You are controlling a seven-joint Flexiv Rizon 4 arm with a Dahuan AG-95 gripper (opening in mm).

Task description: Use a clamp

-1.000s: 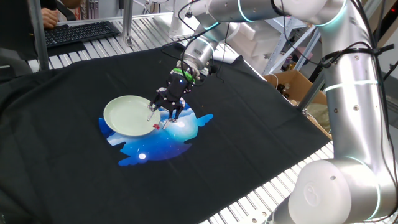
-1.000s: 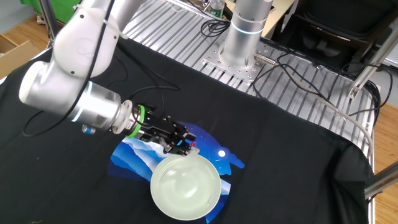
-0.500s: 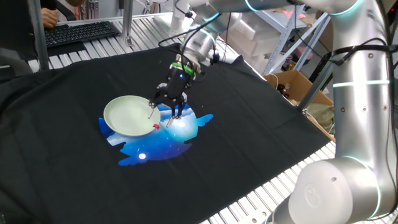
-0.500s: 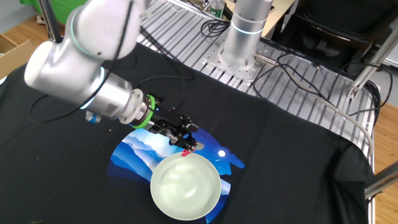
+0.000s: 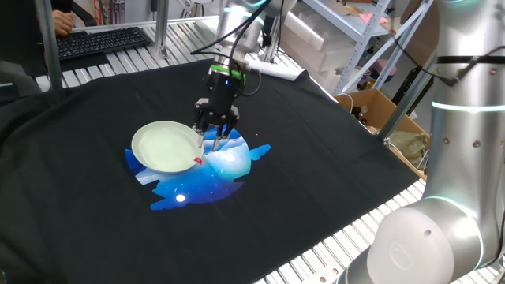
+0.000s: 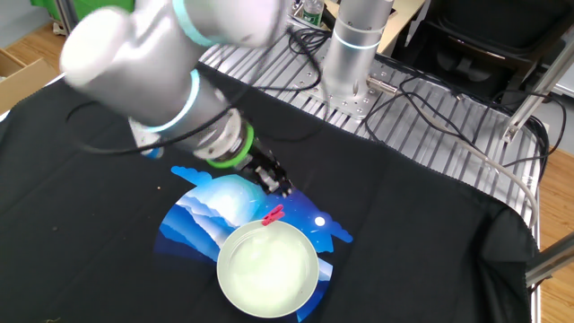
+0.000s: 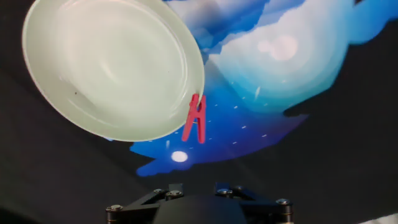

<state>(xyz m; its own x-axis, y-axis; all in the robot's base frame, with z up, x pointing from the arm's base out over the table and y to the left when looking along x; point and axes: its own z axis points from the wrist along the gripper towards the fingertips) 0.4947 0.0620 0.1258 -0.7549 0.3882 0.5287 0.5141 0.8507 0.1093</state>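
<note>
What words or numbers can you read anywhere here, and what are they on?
None can be read.
The cloth picture shows blue sky and clouds, with no letters.
The plate and the red clip are plain.
The keyboard has keys too small to read.

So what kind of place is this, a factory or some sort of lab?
Most likely a robotics lab or workshop. The arm's base is bolted to a ribbed aluminium bench, someone sits typing at a keyboard beside it, and metal shelving and a cardboard box stand behind.
</note>
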